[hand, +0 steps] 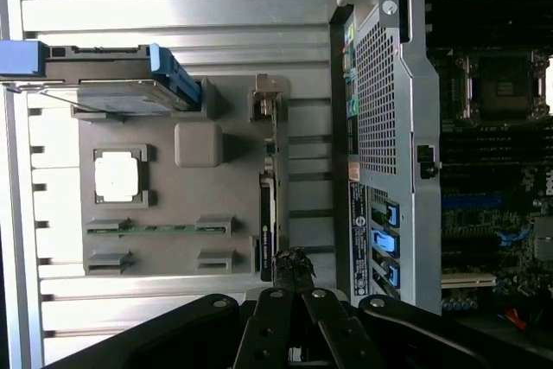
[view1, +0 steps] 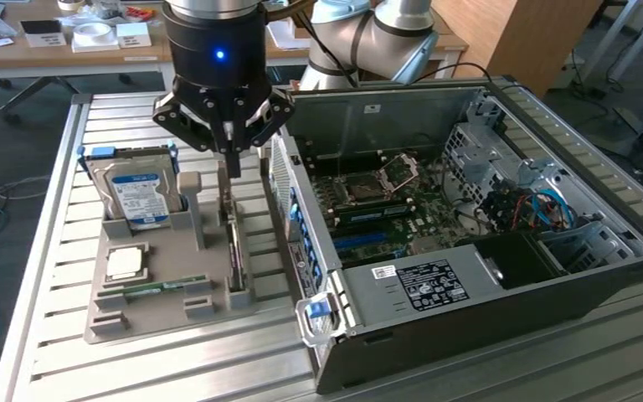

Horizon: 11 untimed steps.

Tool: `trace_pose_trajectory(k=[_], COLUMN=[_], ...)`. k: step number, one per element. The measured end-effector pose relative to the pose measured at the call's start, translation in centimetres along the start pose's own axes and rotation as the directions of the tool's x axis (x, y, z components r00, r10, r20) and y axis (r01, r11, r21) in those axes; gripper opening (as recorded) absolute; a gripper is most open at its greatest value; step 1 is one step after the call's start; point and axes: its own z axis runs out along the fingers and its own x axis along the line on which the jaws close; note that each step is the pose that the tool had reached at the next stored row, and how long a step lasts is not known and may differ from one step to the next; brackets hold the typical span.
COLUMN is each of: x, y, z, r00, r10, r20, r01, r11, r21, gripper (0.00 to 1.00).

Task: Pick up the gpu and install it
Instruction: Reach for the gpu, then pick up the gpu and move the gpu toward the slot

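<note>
On the exterior view's left, a grey holder (view1: 154, 314) sits on the slatted worktop (view1: 43, 335), carrying a drive (view1: 137, 197) on edge, a chip (view1: 126, 261) and a RAM stick (view1: 154, 289).

Along the holder's right side, the gpu (view1: 235, 251) stands on edge in its slot, its bracket end toward the far side. The end effector (view1: 231, 166) hangs straight above it. Its fingers are pinched together well above the card's upper edge, with nothing between them. In the wrist view they meet at the card's (hand: 267, 222) near end, end effector (hand: 294, 261) above and clear of its thin dark edge.

The step in hand looks like the pick-up: the card is not yet out of the holder, and nothing is installed. Freeing it calls for a straight vertical pull, since the slot walls hold the card on both sides and a tilt could jam it.

Room is tight. A grey post (view1: 191, 209) stands just beside the card on one side, and the case's (view1: 467, 285) perforated back wall (hand: 389, 127) rises near it on the other.

Further right, the case lies open on its side with the board (view1: 388, 201) exposed. The blue slots (view1: 361, 243) sit low inside, ringed by the case rim and by loose cables (view1: 534, 205) near the drive cage.
</note>
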Motion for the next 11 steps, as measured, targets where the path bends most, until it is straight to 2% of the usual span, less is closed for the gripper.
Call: trace_pose_trajectory(k=[11], x=[0.0], y=[-0.03], z=[0.0], r00=[1.0], r10=[0.0], r20=[0.0001], r01=[0.0], r11=[1.0], r21=[0.0], gripper=[0.11])
